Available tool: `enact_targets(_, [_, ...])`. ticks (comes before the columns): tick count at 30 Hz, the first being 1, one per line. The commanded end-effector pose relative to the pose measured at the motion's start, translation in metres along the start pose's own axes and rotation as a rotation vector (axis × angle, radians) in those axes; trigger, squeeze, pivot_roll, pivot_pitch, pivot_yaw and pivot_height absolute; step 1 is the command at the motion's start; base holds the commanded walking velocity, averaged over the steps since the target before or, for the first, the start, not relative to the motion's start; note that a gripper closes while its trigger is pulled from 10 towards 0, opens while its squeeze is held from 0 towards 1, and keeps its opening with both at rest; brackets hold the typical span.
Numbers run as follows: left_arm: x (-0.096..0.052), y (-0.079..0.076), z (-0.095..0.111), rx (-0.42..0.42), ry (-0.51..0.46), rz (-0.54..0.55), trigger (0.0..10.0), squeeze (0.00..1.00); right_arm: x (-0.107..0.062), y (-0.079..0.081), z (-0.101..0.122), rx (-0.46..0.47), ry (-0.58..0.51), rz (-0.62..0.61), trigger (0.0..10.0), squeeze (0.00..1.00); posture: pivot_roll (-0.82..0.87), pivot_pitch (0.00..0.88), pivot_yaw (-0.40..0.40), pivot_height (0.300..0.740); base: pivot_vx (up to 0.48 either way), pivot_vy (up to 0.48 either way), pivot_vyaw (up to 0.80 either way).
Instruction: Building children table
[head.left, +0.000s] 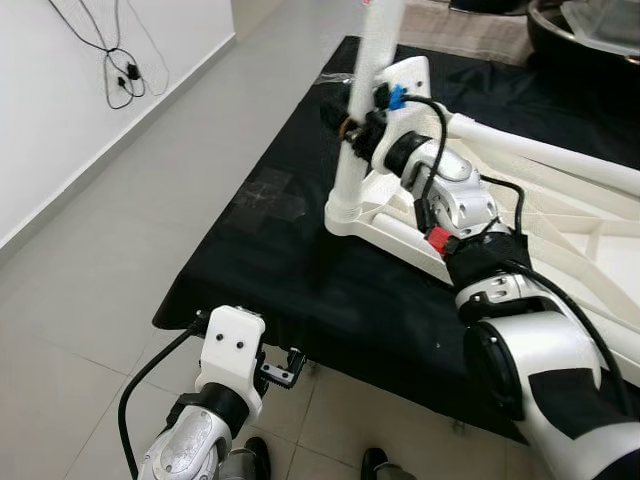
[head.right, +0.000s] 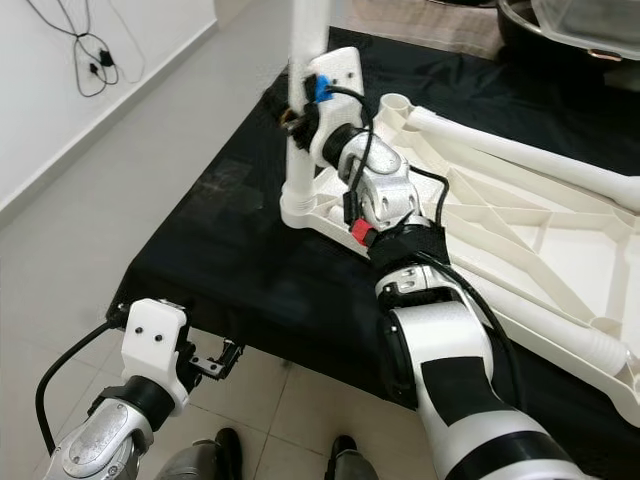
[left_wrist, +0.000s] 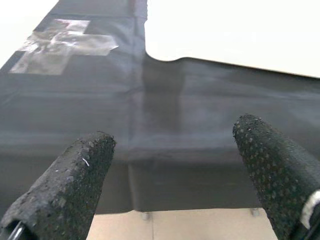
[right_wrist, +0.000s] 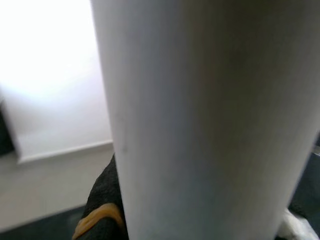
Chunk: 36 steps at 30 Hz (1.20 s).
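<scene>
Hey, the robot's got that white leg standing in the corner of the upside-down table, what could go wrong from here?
1. The right gripper holds the table leg near its base; any sideways push might tilt it in the corner socket.
2. The tabletop lies loose on black cloth, so it may slide.
3. The left gripper hangs off the table, bracing nothing.

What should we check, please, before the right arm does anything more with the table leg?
1. Leg upright in the corner socket: ok.
2. Right gripper closed on the leg: ok.
3. Leg fully seated in the socket: cannot tell.
4. Tabletop lying flat, upside down, on the black cloth: ok.
5. Left gripper away from the work, low by the cloth's near edge, open: ok.
6. Other legs fitted: none in view.
</scene>
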<state>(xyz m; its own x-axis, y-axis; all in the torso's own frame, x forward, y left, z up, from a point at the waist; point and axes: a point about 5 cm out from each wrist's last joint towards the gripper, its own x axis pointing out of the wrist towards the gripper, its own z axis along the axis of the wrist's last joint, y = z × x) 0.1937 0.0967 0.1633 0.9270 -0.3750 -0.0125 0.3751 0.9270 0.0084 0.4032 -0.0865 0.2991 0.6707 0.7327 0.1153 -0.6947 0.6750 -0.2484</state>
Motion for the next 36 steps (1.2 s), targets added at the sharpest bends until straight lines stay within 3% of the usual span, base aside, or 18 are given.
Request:
enact_targets(1, [-0.001,-0.002,-0.007,-0.008,0.039,-0.009,10.0,0.0,-0.01,0.015,-0.062,0.112,0.278,0.124,10.0,0.0,0.1,0.256,-0.039,0.74,0.0,0.0,0.0])
enact_targets(2, [-0.001,-0.002,-0.007,-0.008,0.039,-0.009,10.0,0.0,-0.01,0.015,-0.062,0.112,0.278,0.124,10.0,0.0,0.1,0.256,-0.039,0.74,0.0,0.0,0.0])
enact_targets(3, [-0.001,-0.001,-0.007,-0.007,0.038,-0.007,10.0,0.0,-0.013,0.021,-0.065,0.136,0.308,0.263,10.0,0.0,0.1,0.255,-0.039,0.74,0.0,0.0,0.0])
enact_targets(8, [-0.001,-0.002,-0.007,-0.007,0.037,-0.006,10.0,0.0,-0.017,0.029,-0.056,0.199,0.224,0.477,10.0,0.0,0.1,0.252,-0.044,0.74,0.0,0.0,0.0])
enact_targets(14, [-0.001,-0.002,-0.007,-0.007,0.036,-0.006,10.0,0.0,-0.021,0.031,-0.051,0.27,0.171,0.576,10.0,0.0,0.1,0.246,-0.045,0.74,0.0,0.0,0.0])
enact_targets(16, [-0.001,-0.002,-0.007,-0.005,0.034,-0.005,10.0,0.0,-0.025,0.033,-0.049,0.322,0.139,0.67,10.0,0.0,0.1,0.242,-0.047,0.74,0.0,0.0,0.0])
enact_targets(20, [-0.001,-0.002,-0.006,-0.003,0.033,-0.006,10.0,0.0,-0.027,0.036,-0.05,0.322,0.143,0.737,10.0,0.0,0.11,0.238,-0.045,0.74,0.0,0.0,0.0])
enact_targets(25, [-0.002,-0.001,-0.006,0.0,0.031,-0.009,10.0,0.0,-0.031,0.045,-0.051,0.256,0.152,0.904,10.0,0.0,0.11,0.232,-0.043,0.74,0.0,0.0,0.0])
enact_targets(28, [-0.002,-0.002,-0.006,0.001,0.031,-0.011,10.0,0.0,-0.031,0.049,-0.051,0.223,0.158,0.94,10.0,0.0,0.11,0.231,-0.043,0.74,0.0,0.0,0.0])
enact_targets(31, [-0.002,-0.002,-0.005,0.007,0.03,-0.017,10.0,0.0,-0.03,0.058,-0.053,0.129,0.17,1.005,10.0,0.0,0.11,0.233,-0.041,0.74,0.0,0.0,0.0])
enact_targets(36, [-0.002,-0.002,-0.004,0.009,0.028,-0.017,10.0,0.0,-0.028,0.065,-0.051,0.086,0.167,1.048,10.0,0.0,0.12,0.246,-0.043,0.74,0.0,0.0,0.0])
